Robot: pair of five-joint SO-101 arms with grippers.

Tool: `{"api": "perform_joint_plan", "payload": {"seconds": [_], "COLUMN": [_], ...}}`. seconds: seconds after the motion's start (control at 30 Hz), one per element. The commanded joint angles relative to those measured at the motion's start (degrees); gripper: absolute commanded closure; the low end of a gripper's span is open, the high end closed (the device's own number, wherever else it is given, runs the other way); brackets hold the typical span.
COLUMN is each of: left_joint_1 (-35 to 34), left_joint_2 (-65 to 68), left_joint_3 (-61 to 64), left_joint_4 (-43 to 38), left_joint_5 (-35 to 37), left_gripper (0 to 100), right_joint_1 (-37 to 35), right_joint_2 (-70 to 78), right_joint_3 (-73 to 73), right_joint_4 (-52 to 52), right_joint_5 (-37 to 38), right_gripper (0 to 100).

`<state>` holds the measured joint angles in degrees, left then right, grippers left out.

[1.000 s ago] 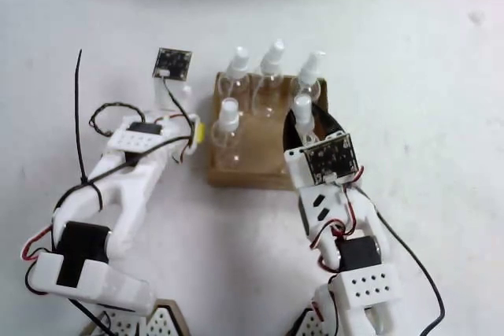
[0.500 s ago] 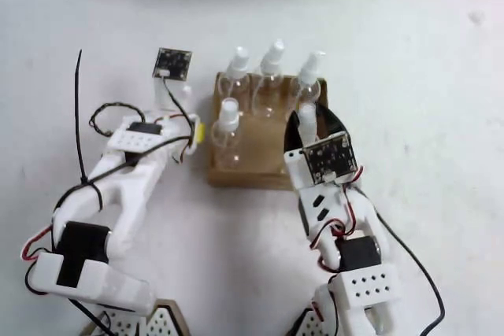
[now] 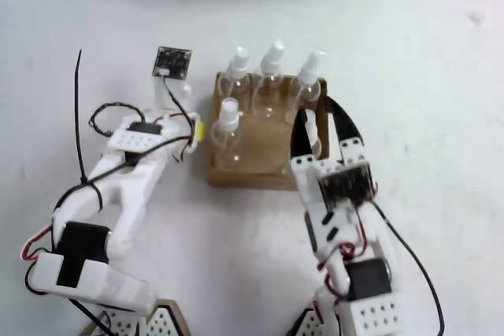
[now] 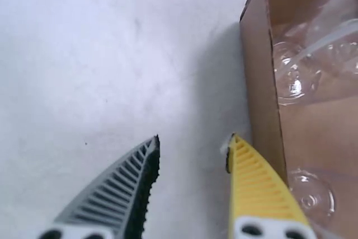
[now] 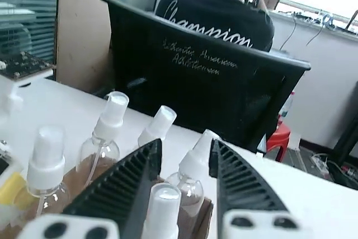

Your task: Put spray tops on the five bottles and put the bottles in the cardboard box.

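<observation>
Right gripper point(image 5: 184, 144): fingers spread either side of fifth bottle point(image 5: 162, 208), which stands in cardboard box point(image 3: 246, 172), near-right corner. 
Left gripper point(image 4: 193, 143): spread, over table point(image 4: 84, 54) beside box's left wall. 
Front-left bottle point(image 3: 227, 125) and far row of three point(image 3: 270, 75): capped and in the box.

- Your cardboard box point(image 3: 246, 177) is plain brown.
- Your bottles point(image 3: 226, 133) are clear, with white spray tops point(image 3: 229, 110).
- Your left gripper point(image 4: 194, 138) is ribbed, grey and yellow.
- Your right gripper point(image 5: 184, 144) is ribbed black.

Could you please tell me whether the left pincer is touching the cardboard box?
Cannot tell. In the left wrist view the left pincer has its yellow finger overlapping the cardboard box wall; neither contact nor gap shows plainly.
</observation>
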<state>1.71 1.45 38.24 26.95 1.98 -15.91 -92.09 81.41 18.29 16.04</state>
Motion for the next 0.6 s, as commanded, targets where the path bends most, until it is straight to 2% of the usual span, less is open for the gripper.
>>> {"api": "perform_joint_plan", "payload": {"seconds": [0.0,0.2,0.57], "left_joint_1": [0.48,0.48,0.48], "left_joint_2": [-0.22,-0.22,-0.22], "left_joint_3": [-3.43,-3.34,-3.34], "left_joint_4": [-1.41,-1.41,-1.41], "left_joint_5": [-0.62,-0.62,-0.62], "left_gripper": [81,81,81], "right_joint_1": [0.66,1.98,2.42], "right_joint_2": [-12.18,-6.99,-8.13], "right_joint_3": [-0.97,-1.93,-1.76], "right_joint_4": [6.99,7.25,7.69], "right_joint_5": [-0.35,-0.35,-0.35], "right_gripper": [88.5,88.8,89.0]}}
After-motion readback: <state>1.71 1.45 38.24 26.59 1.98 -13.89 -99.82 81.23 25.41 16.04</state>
